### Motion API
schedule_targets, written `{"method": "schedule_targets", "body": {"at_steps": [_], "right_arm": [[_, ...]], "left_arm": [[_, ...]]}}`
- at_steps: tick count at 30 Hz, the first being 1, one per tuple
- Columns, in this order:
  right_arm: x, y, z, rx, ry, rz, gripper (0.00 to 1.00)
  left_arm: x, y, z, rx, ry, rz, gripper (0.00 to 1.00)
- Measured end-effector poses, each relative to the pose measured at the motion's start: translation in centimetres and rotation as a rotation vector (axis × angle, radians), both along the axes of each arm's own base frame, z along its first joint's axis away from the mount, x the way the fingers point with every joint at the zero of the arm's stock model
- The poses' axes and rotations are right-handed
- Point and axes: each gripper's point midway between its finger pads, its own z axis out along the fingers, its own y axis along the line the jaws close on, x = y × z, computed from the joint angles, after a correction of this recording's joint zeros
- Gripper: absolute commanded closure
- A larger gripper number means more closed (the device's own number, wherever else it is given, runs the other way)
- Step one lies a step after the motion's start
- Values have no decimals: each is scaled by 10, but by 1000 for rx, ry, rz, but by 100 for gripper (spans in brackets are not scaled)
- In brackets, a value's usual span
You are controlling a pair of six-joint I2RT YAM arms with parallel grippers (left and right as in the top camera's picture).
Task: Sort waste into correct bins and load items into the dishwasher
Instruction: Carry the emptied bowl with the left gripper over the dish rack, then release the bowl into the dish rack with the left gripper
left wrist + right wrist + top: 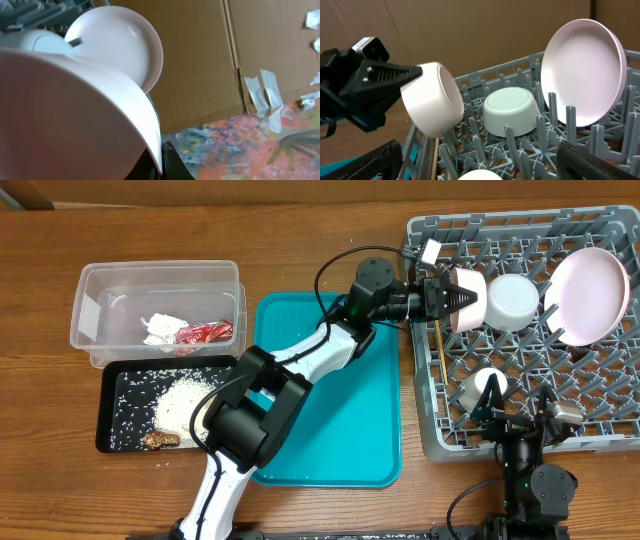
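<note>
Small white bowl clamped at its rim in left claw, tilted above dish rack left edge — to be lowered mouth-down between pegs, kept off the inverted bowl. Right claw spread apart — empty.

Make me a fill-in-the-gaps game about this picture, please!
1. The left pincer is shut on a small white ____.
2. The plate stands upright in the grey ____.
3. The red wrapper lies in the clear ____.
4. The rice lies in the ____ tray.
Missing words: bowl, rack, tub, black.
</note>
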Motion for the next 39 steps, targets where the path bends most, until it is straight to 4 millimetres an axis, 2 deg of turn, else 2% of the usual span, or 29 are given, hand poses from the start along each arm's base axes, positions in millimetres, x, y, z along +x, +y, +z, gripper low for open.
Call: {"method": "schedule_targets", "body": {"at_steps": [4,9,27,31,34,35,36,39], "right_arm": [[0,0,0,0,0,0,0],[0,0,0,0,0,0,0],[0,0,0,0,0,0,0],[0,0,0,0,0,0,0],[0,0,0,0,0,0,0],[0,0,0,0,0,0,0],[0,0,0,0,0,0,0],[0,0,0,0,-1,0,0]], "left_arm": [[1,1,11,-35,-41,6,95],[2,0,-5,15,13,12,95],[-18,-17,-11,41,-36,-26,92],[-15,-15,-15,55,-20,-20,87],[-6,-7,-20,70,-5,-2,70],[-3,-4,-20,72,-1,3,42],[1,-1,-20,72,-1,9,0],[12,10,-20,69,32,30,0]]}}
